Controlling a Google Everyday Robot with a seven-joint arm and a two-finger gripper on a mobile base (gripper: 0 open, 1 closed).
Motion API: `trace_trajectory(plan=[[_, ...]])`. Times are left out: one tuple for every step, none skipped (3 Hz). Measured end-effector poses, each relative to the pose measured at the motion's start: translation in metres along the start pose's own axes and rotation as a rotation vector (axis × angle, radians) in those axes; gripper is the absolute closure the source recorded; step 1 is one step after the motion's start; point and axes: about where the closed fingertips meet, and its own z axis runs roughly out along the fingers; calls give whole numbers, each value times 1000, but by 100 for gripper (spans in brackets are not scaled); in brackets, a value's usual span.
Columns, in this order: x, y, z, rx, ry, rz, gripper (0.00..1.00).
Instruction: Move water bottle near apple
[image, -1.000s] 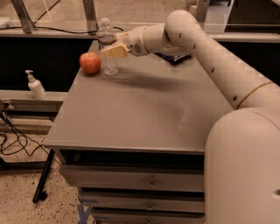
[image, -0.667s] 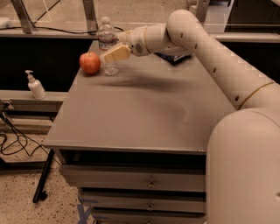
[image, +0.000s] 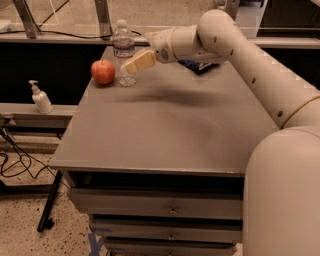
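Observation:
The water bottle (image: 123, 46), clear with a white cap, stands upright on the grey table (image: 165, 125) at its far left. The red apple (image: 103, 71) sits just left of it, almost touching. My gripper (image: 128, 65) reaches in from the right at the bottle's lower half. One tan finger (image: 140, 61) crosses in front of the bottle; the other shows to the right of it, farther back. The gripper looks open, with the bottle resting on the table by itself.
A white pump dispenser (image: 40, 98) stands on a low shelf left of the table. A dark object (image: 200, 65) lies behind my arm at the table's back. Cables (image: 15, 165) run on the floor at left. Drawers (image: 170, 210) sit under the tabletop.
My gripper has drawn back slightly to the right along the bottle. The bottle and the apple have stayed where they were.

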Motion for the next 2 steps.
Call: trace_trajectory(plan=[[3,-10,-31,59,-24,12,0],[6,-19,-84,157,-62,20,0]])
